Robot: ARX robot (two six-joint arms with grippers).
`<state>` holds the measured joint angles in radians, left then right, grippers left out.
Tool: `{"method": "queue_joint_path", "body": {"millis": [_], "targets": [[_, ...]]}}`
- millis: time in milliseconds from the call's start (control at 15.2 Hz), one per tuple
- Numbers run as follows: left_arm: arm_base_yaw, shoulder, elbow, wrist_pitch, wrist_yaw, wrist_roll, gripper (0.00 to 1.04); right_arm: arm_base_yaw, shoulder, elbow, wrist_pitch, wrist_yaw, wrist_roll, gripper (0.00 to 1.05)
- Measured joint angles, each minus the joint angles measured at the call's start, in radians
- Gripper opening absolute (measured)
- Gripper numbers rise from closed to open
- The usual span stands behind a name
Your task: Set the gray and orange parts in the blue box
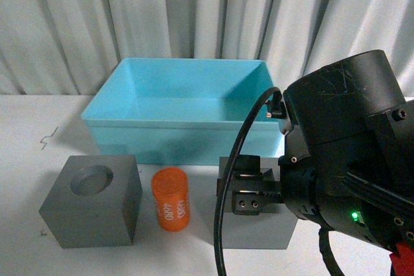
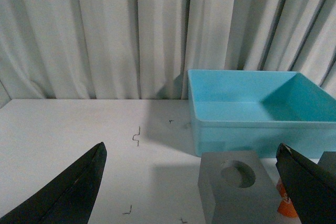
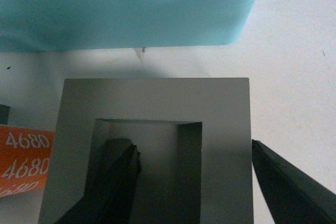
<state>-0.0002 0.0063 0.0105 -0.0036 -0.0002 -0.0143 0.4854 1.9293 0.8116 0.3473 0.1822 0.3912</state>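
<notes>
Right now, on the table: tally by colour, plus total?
gray: 2, the round-recess cube and the square-recess cube
orange: 1, the orange cylinder
blue: 1, the blue box
total: 4

"4680" on orange cylinder [image 1: 171, 199]

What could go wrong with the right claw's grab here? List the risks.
1. The right claw straddles only one wall of the gray cube, with one finger in its square recess. Lifted off-centre, the cube may tilt or slip.
2. The blue box stands close ahead, so a low carry could hit its wall.
3. The orange cylinder sits close. A shoved cube could topple it.
</notes>
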Motion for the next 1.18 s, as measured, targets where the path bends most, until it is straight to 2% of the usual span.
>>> {"method": "queue_joint_path", "body": {"millis": [263,329,527,724,922,1185], "targets": [[0.000,0.000,0.000,0.000,0.000,0.000,0.98,-0.017,-0.009,-0.018,0.024,-0.004,0.020,0.27],[0.000,0.000,0.000,0.000,0.000,0.000,0.98,-0.023,-0.041,-0.043,0.013,-0.009,0.019,0.20],[0.000,0.000,0.000,0.000,0.000,0.000,0.98,-0.067,-0.252,-0.107,-0.074,-0.052,-0.028,0.19],[0.000,0.000,0.000,0.000,0.000,0.000,0.98,-0.189,-0.461,0.049,-0.035,-0.055,-0.116,0.19],[0.000,0.000,0.000,0.000,0.000,0.000,0.98,-0.247,-0.301,0.283,0.016,-0.057,-0.179,0.19],[0.000,0.000,0.000,0.000,0.000,0.000,0.98,-0.218,0.092,0.666,-0.129,-0.087,-0.193,0.19]]}}
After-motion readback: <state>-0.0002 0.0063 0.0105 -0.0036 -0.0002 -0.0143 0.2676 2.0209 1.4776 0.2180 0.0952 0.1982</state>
